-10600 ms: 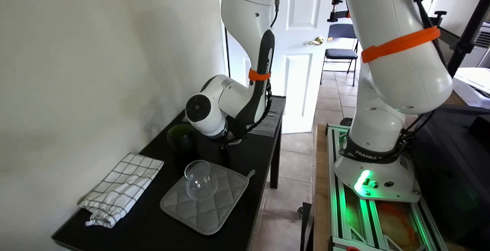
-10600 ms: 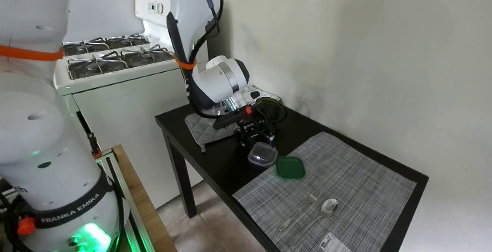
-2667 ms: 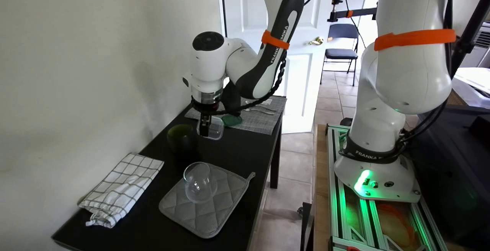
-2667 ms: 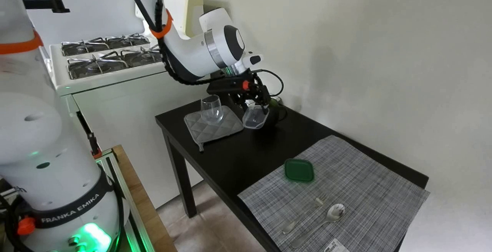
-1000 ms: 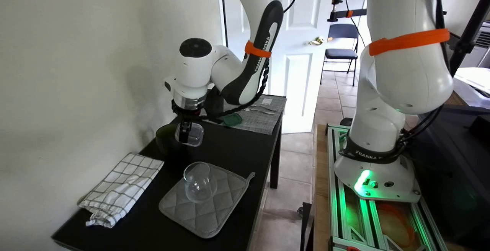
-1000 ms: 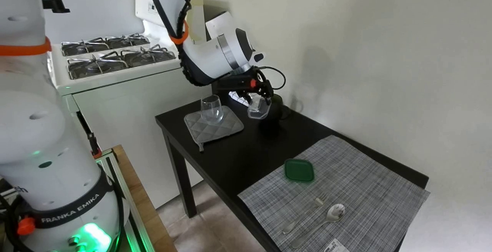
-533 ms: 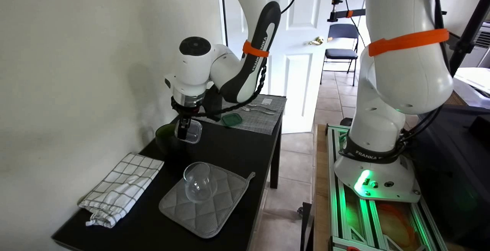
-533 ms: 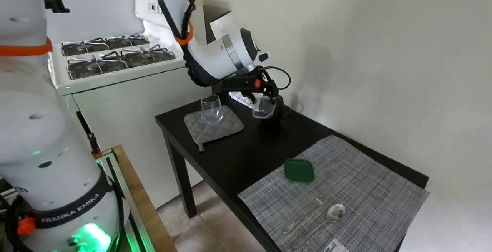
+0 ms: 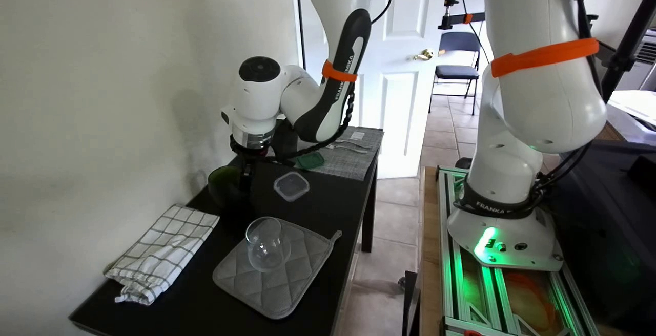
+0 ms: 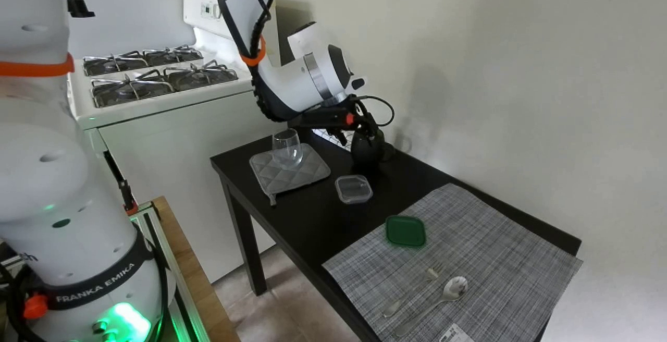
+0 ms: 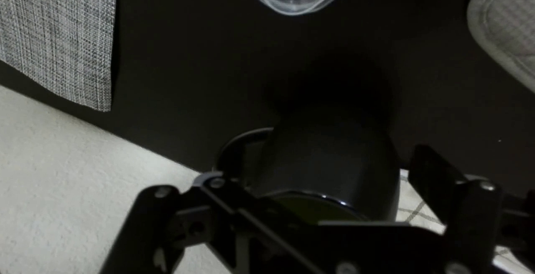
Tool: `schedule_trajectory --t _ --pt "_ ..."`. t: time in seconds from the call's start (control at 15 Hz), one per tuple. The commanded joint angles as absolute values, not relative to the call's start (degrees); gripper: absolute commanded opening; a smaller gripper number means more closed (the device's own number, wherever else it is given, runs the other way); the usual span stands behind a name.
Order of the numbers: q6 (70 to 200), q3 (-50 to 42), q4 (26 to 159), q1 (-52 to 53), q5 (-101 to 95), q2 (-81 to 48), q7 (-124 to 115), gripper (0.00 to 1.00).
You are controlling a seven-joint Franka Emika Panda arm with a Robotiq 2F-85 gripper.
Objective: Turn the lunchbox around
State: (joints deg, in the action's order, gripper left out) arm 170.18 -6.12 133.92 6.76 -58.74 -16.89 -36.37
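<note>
"Where was the box [image 10: 354, 189] found?"

"It was seen on the surface [image 10: 312, 222], between the pad [image 10: 298, 176] and the mat [image 10: 469, 258], touched by neither. Which way up could not be told."

"Was it held?"

"No. The tool [image 11: 317, 165] was spread wide and nothing was gripped; the mug [image 10: 367, 153] was framed by it, contact being hard to judge."

"What was served by that spot?"

"Turning, presumably: the box could be rotated without the lid [image 10: 405, 231] on the mat being bumped. Some room was seen on all sides, the surface's open edge lying apart."

"And for the tool?"

"Less was offered, mug and wall [image 10: 469, 97] being close; a straight lift was judged safest."
</note>
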Motion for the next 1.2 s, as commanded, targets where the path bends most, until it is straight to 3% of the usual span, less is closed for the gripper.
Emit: schedule_trajectory --t 0.0,0.53,1.13 --pt "169.7 -5.2 134.8 6.4 -56.9 -17.0 -35.5 1.00" --pt "159.9 0.6 141.4 4.9 -41.5 -8.4 -29.2 1.00" --pt "143.4 1.2 142.3 4.7 -25.0 3.6 -27.8 1.00"
